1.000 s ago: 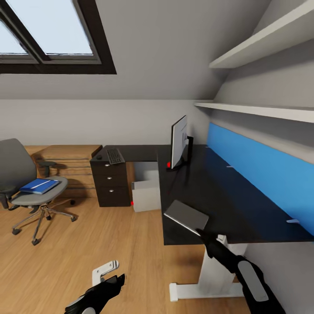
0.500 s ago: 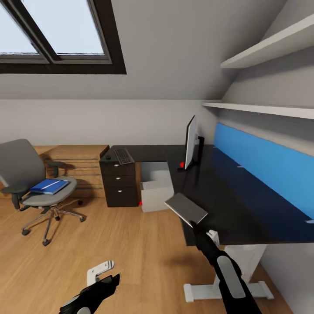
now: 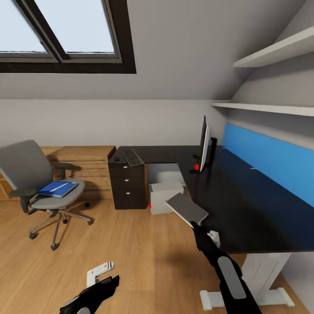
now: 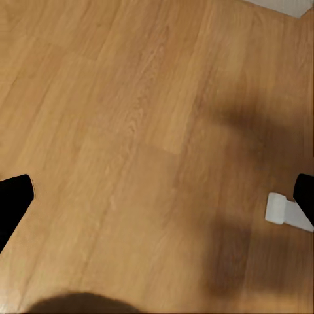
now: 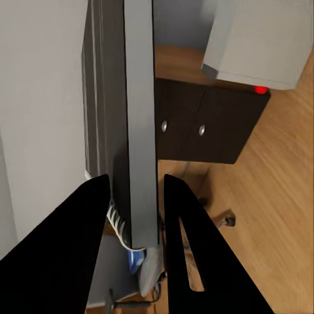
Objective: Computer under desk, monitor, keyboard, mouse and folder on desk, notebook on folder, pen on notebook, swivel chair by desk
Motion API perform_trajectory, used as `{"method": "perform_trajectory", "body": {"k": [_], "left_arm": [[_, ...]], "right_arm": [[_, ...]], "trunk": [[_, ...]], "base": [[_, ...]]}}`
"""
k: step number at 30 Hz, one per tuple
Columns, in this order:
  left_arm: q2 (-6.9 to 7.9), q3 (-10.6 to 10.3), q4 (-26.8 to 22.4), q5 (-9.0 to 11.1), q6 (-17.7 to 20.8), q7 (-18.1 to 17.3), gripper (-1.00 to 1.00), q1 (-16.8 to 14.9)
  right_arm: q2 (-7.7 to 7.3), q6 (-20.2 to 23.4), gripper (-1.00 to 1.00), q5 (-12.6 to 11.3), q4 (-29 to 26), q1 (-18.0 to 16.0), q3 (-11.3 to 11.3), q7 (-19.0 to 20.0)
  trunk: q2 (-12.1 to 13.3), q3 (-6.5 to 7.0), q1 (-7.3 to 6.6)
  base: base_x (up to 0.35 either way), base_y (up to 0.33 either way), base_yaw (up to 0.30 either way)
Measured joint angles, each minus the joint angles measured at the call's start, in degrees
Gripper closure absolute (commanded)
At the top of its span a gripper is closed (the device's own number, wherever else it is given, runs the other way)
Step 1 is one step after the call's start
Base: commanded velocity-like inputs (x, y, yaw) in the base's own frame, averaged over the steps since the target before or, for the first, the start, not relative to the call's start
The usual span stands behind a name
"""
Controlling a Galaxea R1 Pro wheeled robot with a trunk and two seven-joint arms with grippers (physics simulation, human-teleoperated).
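Sloped attic bedroom, wood floor, skylight, black counter under blue panel. Monitor on counter, keyboard on drawer unit, computer beneath. Folder on swivel chair. Right tool clamped on grey notebook, raised at counter's edge. Left tool low over floor, fingers spread apart, nothing between. Whole view shifted since earlier; notebook same in grip.

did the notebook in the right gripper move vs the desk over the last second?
Yes. The notebook, clamped in the right gripper, sat over the desk corner earlier; now it hangs mostly off the front edge, toward the drawer unit side.
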Motion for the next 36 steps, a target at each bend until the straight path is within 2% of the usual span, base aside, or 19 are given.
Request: {"method": "perform_trajectory", "body": {"k": [5,6,8,20,31,32,36], "left_arm": [[0.11,0.00,0.01,-0.08,-0.07,-0.01,-1.00,0.00],[0.62,0.00,0.01,-0.11,-0.15,-0.01,-1.00,0.00],[0.71,0.00,0.01,-0.06,-0.17,-0.01,-1.00,0.00],[0.80,0.00,0.01,-0.01,-0.18,-0.01,-1.00,0.00],[0.81,-0.01,0.02,0.00,-0.12,-0.02,-1.00,0.00],[0.80,-0.01,0.02,-0.02,-0.11,-0.02,-1.00,0.00],[0.80,-0.07,0.02,-0.01,-0.14,-0.02,-1.00,0.00]], "right_arm": [[0.05,0.03,1.00,0.06,0.18,0.00,0.01,-0.04],[0.15,0.06,1.00,0.17,0.28,0.01,0.01,-0.22],[0.13,0.06,1.00,0.15,0.28,0.00,0.01,-0.24],[0.12,-0.35,1.00,0.37,0.74,0.01,0.01,-0.09],[0.01,-0.84,1.00,0.60,1.17,0.01,0.00,0.09],[0.01,-0.85,1.00,0.46,0.94,0.05,0.00,1.60],[0.01,-0.90,1.00,0.65,0.84,0.08,-0.01,2.22]], "trunk": [[0.00,0.00,-0.01],[0.00,0.00,-0.01],[0.00,0.00,-0.01],[0.00,0.00,-0.01],[0.00,0.00,-0.02],[-0.01,0.00,-0.02],[0.00,0.00,-0.02]], "base": [[0.239,0.260,0.000],[0.269,0.234,0.000],[0.274,0.228,0.000],[0.296,0.198,0.000],[0.330,0.033,0.000],[0.334,0.000,0.000],[0.334,0.000,0.000]]}}
